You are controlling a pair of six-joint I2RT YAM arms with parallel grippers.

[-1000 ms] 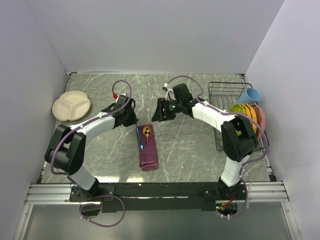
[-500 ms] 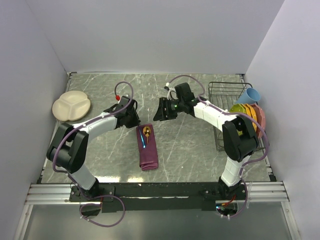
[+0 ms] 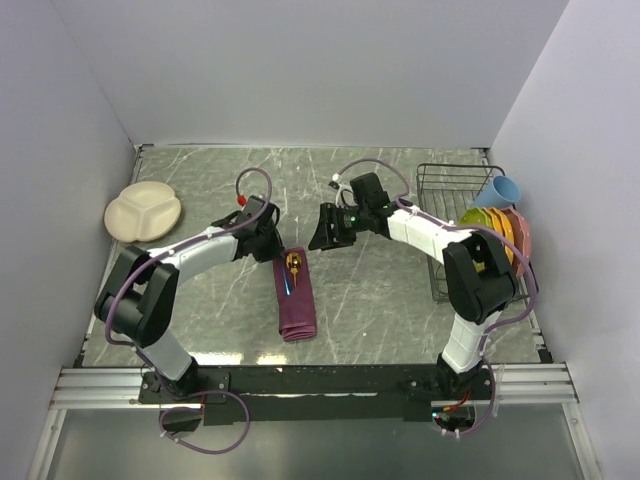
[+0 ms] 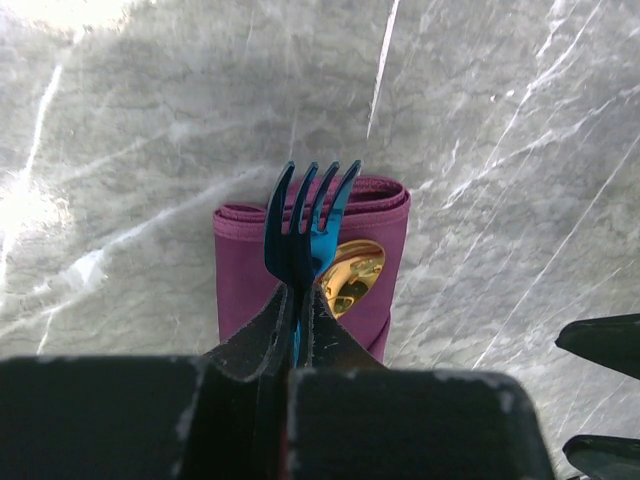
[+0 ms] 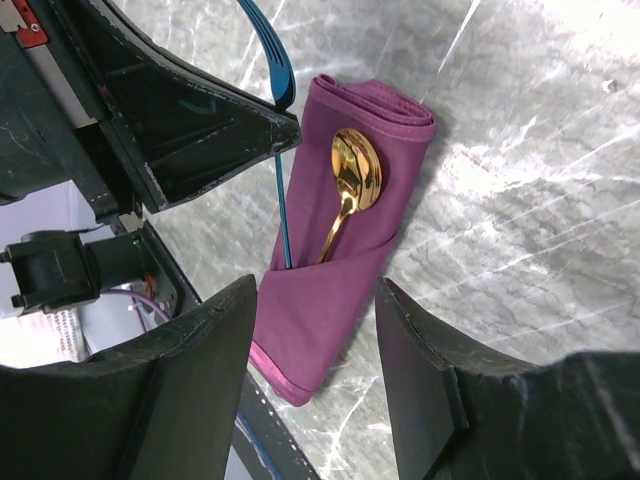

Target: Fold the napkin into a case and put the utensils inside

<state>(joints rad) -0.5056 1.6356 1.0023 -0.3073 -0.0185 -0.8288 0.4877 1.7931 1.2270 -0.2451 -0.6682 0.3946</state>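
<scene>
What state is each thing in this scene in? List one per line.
napkin: folded into a long flat strip with a pocket.
spoon: tucked in the pocket, bowl sticking out.
fork: gripped, handle tip at the pocket.
left gripper: shut on the fork.
right gripper: open, empty.
divided plate: empty.
rack: holding dishes.

A round cream divided plate point(image 3: 143, 211) lies near the far left corner of the grey marbled table point(image 3: 380, 300). At the right edge, a black wire rack point(image 3: 447, 180) holds a light blue cup point(image 3: 500, 190) and a row of green, orange and pink dishes point(image 3: 497, 228).
</scene>
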